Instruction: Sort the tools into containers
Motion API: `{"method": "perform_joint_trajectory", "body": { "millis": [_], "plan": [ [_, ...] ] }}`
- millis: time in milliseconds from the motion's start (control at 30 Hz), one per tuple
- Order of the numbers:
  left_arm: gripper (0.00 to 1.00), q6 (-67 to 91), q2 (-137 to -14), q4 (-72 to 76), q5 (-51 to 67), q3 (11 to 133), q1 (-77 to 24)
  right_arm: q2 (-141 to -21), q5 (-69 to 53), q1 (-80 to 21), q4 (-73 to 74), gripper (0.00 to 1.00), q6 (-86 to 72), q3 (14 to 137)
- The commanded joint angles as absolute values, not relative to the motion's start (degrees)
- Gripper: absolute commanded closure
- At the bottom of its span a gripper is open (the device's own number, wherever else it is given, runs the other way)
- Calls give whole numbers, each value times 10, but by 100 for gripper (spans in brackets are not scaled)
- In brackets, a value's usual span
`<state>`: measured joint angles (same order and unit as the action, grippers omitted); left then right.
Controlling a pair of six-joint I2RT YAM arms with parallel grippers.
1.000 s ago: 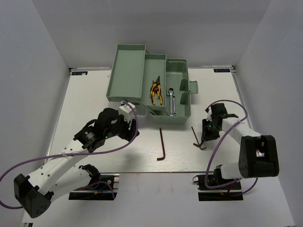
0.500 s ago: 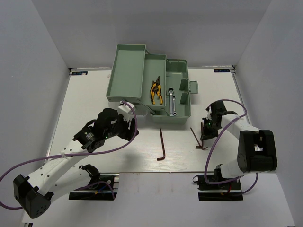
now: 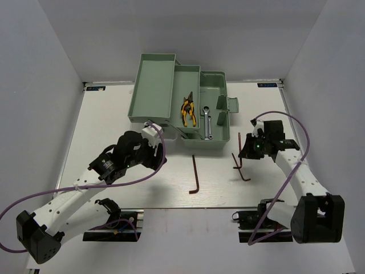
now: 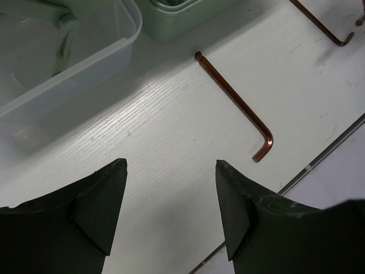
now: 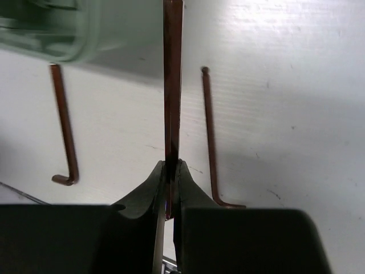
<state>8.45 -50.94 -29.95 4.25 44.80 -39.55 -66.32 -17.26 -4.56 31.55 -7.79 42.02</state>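
Right wrist: fingers [image 5: 145,194] seemingly pinch key [image 5: 172,85].

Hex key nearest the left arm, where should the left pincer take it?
Probably mid-shaft, from straight above, the left pincer straddling the hex key across its long straight leg. It lies flat on the table, and the short bent end offers less to hold.

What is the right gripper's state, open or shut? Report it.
Shut. In the right wrist view the right gripper clamps a brown hex key, with no gap showing on either side of it.
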Motion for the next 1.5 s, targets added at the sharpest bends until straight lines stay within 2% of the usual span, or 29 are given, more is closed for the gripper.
{"method": "perform_joint_trajectory", "body": {
  "millis": [0,100,200,333,367,467,533,667,767,867,1000,1133,1167,1200,1267,1300,1467],
  "plan": [
    [26,87,-497,-296,42,445,-398,-623,-233,-47,322,100,-26,465],
    [26,87,-485,-291,42,445,-398,-586,-275,-50,331,100,-4,504],
    [26,82,-474,-279,51,445,-398,-606,-328,-61,324,100,-6,582],
    [26,71,-463,-273,64,439,-398,-733,-353,-120,309,100,-15,719],
    [28,71,-463,-273,64,439,-398,-769,-352,-131,296,100,-13,785],
    [33,66,-440,-273,58,434,-398,-856,-338,-186,277,100,-4,870],
    [33,66,-429,-268,43,429,-398,-933,-330,-233,279,100,-10,973],
    [33,66,-416,-268,28,429,-398,-1033,-293,-293,266,100,-11,1139],
    [33,71,-416,-268,16,429,-398,-1094,-276,-338,256,100,-3,1212],
    [33,71,-410,-274,4,429,-398,-1133,-267,-359,226,100,-9,1253],
    [33,71,-398,-274,-1,429,-398,-1153,-248,-382,164,100,-28,1252],
    [31,71,-406,-274,11,429,-393,-1185,-212,-403,163,100,-6,1245],
    [29,71,-412,-274,18,429,-393,-1192,-208,-404,164,95,15,1241],
    [29,71,-412,-274,24,429,-393,-1195,-207,-404,170,73,22,1232],
    [28,71,-419,-268,38,429,-393,-1194,-200,-407,176,65,46,1222],
    [26,71,-424,-268,38,429,-393,-1187,-204,-407,178,57,49,1218],
    [26,71,-478,-263,62,435,-393,-1136,-189,-399,198,53,74,1211]
  ]
}}
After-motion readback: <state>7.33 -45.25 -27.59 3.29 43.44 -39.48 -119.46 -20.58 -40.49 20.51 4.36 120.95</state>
